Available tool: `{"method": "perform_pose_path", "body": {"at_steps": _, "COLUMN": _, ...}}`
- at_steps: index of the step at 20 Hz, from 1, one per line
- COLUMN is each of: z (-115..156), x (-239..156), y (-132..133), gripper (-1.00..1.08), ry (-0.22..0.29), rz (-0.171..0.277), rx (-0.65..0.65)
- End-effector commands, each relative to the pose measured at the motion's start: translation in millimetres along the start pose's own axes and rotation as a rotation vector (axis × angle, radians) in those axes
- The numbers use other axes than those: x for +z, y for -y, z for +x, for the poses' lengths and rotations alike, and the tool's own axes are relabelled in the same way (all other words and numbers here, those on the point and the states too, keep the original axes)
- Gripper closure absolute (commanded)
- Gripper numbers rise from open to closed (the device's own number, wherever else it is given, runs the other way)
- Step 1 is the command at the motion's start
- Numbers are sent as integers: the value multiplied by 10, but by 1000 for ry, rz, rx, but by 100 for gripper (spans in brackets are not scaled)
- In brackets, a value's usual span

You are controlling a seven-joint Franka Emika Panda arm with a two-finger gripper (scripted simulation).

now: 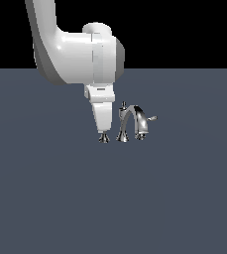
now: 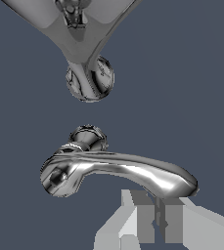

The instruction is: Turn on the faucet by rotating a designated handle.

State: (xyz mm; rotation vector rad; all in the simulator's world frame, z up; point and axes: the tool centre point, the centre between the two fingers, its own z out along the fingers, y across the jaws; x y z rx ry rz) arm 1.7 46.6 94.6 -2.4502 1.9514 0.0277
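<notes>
The small chrome faucet [image 1: 130, 120] stands mid-floor, its arched spout beside a short stubby lever [image 1: 151, 119]. The handle [image 2: 133, 172] is a long slim lever on a flared pedestal [image 1: 103, 139] of its own, on the exterior view's left of the spout. My gripper [image 1: 103, 132] points straight down over that pedestal and hides the lever in the exterior view. In the wrist view my gripper [image 2: 157, 222] sits right beside the lever's free end, with its grey fingers [image 2: 139, 219] pressed together and nothing between them. The spout's base [image 2: 90, 78] shows beyond the handle.
The faucet stands on a flat dark blue-grey floor [image 1: 60, 198]. The bulky white arm [image 1: 75, 54] reaches in from above on the exterior view's left. Nothing else stands nearby.
</notes>
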Motion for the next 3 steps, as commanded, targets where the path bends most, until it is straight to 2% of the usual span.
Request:
{"method": "perform_pose_path", "body": {"at_steps": 1, "z": 570, "x": -13, "y": -12, "gripper": 108, "ry": -18, "rz": 5, "rx": 72}}
{"method": "perform_pose_path", "body": {"at_steps": 3, "z": 631, "x": -15, "y": -3, "gripper": 108, "ry": -19, "rz": 5, "rx": 75}}
